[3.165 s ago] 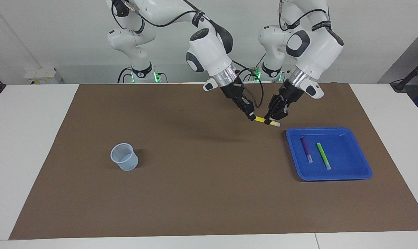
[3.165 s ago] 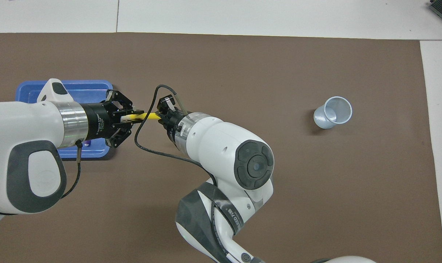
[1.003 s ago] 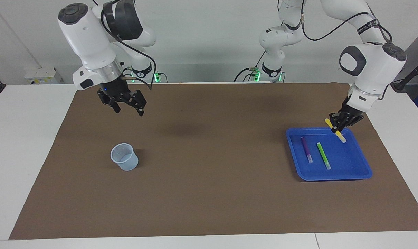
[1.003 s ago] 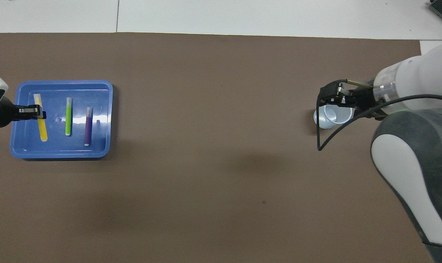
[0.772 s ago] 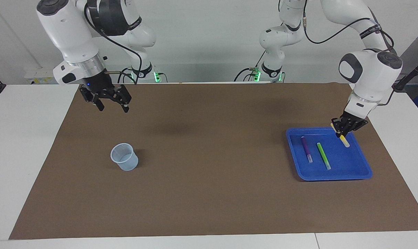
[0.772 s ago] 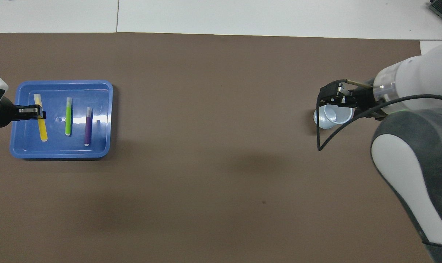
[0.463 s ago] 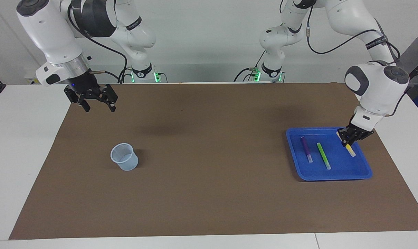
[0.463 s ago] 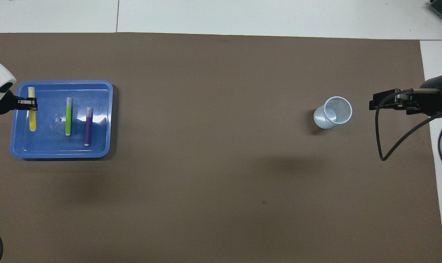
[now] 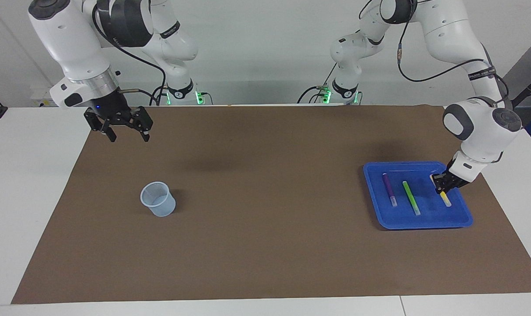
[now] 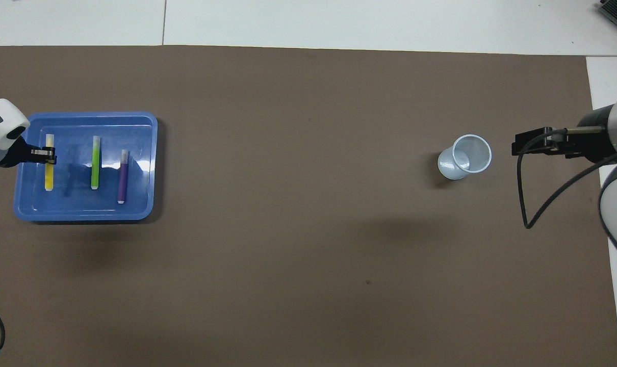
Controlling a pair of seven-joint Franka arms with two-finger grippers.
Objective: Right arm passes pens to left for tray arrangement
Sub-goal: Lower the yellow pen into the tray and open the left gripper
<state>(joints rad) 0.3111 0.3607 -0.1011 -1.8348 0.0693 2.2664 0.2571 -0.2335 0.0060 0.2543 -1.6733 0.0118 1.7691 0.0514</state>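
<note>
The blue tray (image 9: 423,225) (image 10: 84,216) lies at the left arm's end of the table. In it lie the purple pen (image 9: 389,188) (image 10: 122,176) and, beside it, the green pen (image 9: 410,196) (image 10: 95,168). My left gripper (image 9: 441,186) (image 10: 46,153) is low inside the tray, shut on the yellow pen (image 9: 446,200) (image 10: 49,173). That pen runs parallel to the green one, toward the tray's outer side. I cannot tell whether it touches the tray floor. My right gripper (image 9: 124,134) (image 10: 515,141) hangs open and holds nothing, over the mat's edge at the right arm's end.
A small translucent bluish cup (image 9: 158,199) (image 10: 465,156) stands upright on the brown mat (image 9: 265,219), toward the right arm's end. White tabletop borders the mat on three sides.
After the handover, the left gripper carried the yellow pen over the tray and lowered it in beside the green pen. The right gripper drew back open past the cup to the mat's edge.
</note>
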